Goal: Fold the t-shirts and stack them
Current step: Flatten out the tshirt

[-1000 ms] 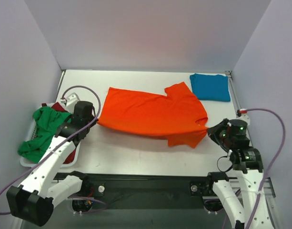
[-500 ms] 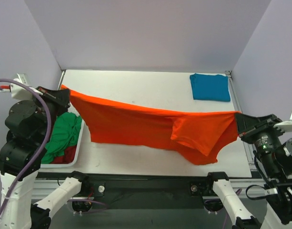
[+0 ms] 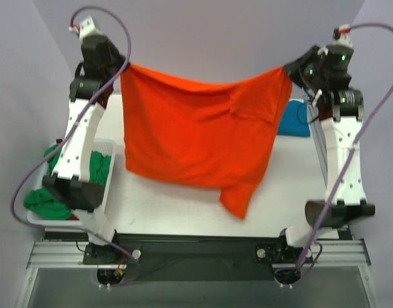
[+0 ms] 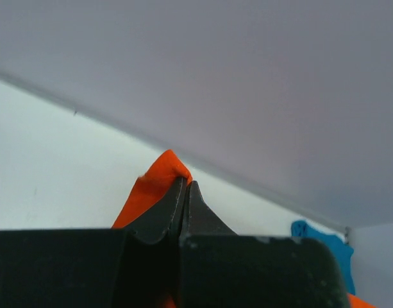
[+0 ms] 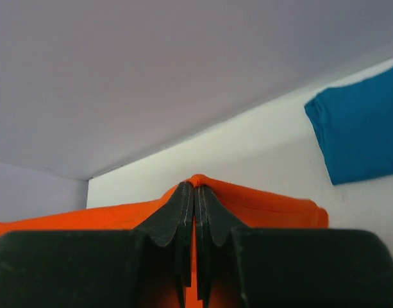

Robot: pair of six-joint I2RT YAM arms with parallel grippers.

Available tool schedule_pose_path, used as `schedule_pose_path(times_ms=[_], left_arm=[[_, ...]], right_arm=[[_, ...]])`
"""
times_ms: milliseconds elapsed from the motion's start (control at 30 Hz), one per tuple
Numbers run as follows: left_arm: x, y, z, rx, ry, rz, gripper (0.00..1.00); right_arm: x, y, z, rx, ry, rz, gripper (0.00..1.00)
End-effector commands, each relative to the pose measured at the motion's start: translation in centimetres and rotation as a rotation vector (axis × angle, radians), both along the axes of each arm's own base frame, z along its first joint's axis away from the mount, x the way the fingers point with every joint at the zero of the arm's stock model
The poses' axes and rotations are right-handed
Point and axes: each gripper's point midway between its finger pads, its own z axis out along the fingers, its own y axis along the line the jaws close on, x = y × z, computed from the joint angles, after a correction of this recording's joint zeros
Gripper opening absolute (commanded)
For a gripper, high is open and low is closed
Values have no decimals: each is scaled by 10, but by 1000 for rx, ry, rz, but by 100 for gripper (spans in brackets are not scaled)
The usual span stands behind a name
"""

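The bright orange-red t-shirt (image 3: pixel 196 135) hangs spread in the air between both raised arms, its lower edge and one sleeve drooping toward the table. My left gripper (image 3: pixel 124 66) is shut on its upper left corner, seen in the left wrist view (image 4: pixel 159 176). My right gripper (image 3: pixel 287 68) is shut on its upper right corner, seen in the right wrist view (image 5: pixel 260 204). The folded teal blue t-shirt (image 3: pixel 295 123) lies at the back right, partly hidden by the hanging shirt; it also shows in the right wrist view (image 5: pixel 359 131). The green t-shirt (image 3: pixel 52 199) fills the basket. The dark red shirt is hidden.
The white lattice basket (image 3: pixel 108 168) stands at the table's left edge under the left arm. The white table (image 3: pixel 183 205) runs to the grey back and side walls. A black rail (image 3: pixel 202 247) crosses the front edge.
Both arms have risen high and back, lifting the orange-red shirt off the table. It went from lying flat, to stretched low, to hanging as a raised curtain.
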Motion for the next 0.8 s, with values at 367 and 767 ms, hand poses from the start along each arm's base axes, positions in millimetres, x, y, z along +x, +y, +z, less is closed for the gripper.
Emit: schedule_pose_path(times_ms=[367,767], left_arm=[[50,19,61,-75,-213,-64,0],[-5,12,-223,-138,278,-44,0]], right_arm=[[45,-37,64,116,-233,-13,0],[-7,-66,-264,124,501,-123,0]])
